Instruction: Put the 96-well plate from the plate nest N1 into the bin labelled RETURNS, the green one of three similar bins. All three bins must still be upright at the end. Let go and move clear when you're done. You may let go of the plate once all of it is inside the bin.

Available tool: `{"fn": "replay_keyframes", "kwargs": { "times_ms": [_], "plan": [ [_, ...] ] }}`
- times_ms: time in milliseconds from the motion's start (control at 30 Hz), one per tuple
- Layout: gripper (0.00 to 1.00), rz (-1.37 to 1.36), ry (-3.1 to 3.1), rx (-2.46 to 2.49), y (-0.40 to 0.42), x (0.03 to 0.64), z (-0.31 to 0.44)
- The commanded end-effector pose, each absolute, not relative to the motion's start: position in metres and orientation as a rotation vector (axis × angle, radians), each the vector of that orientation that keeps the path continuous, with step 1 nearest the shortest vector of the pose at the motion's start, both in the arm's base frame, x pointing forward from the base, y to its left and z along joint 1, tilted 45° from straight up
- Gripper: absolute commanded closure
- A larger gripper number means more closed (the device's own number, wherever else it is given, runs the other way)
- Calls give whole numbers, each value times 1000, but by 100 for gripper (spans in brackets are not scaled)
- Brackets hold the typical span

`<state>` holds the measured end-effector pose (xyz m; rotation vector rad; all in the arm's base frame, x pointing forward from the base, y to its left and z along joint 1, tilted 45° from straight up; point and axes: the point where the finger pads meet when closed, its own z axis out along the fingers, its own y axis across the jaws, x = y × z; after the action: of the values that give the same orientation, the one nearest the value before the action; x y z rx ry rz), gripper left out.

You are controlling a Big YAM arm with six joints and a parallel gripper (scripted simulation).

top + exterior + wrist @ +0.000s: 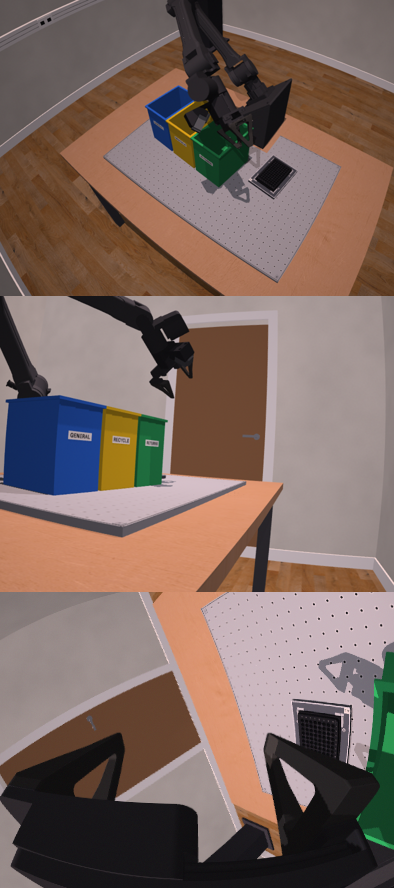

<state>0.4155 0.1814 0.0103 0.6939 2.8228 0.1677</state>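
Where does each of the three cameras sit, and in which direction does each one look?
Top: high above one table corner, looking down at the perforated board, three bins and 96-well plate in its nest; the arm and open gripper show over the green bin.
Exterior: low at table height, facing the bin labels and a door; the arm shows above the bins.
Wrist: on the arm behind the open fingers, looking past them at the board and plate.
Shared: top and wrist both show the plate and green bin.
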Motion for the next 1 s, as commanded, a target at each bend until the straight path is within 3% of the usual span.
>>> {"fn": "replay_keyframes", "kwargs": {
  "times_ms": [0, 100, 333, 367, 500, 767, 967],
  "plan": [
    [0, 112, 2844, 698, 200, 425, 17],
    [0, 31, 2898, 703, 191, 391, -11],
    [0, -79, 2917, 677, 211, 388, -17],
    [0, -138, 2953, 680, 197, 361, -35],
    [0, -171, 2940, 660, 213, 376, -27],
    [0, -500, 3008, 592, 199, 318, -60],
    [0, -665, 2976, 516, 216, 315, -62]
  ]
}}
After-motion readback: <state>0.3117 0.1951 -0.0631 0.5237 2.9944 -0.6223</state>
